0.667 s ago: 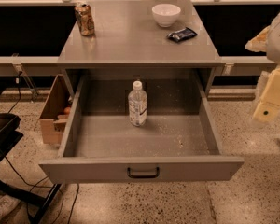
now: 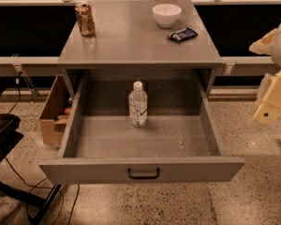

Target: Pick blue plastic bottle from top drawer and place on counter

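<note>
The blue plastic bottle (image 2: pixel 137 104) stands upright on the speckled floor of the open top drawer (image 2: pixel 140 168), near the middle and towards the back. It is clear, with a white cap and a white label. The counter (image 2: pixel 131 39) is the flat grey top of the cabinet above the drawer. My gripper (image 2: pixel 268 110) is the cream-coloured part at the right edge of the view. It hangs outside the drawer, to the right of the drawer's right wall and well apart from the bottle.
On the counter stand a brown-gold drink can (image 2: pixel 85 18) at the back left, a white bowl (image 2: pixel 166 14) at the back right, and a dark snack packet (image 2: pixel 182 34) beside the bowl. A cardboard box (image 2: pixel 54 114) sits on the floor left of the cabinet. Cables and a dark stand (image 2: pixel 9 144) are at far left.
</note>
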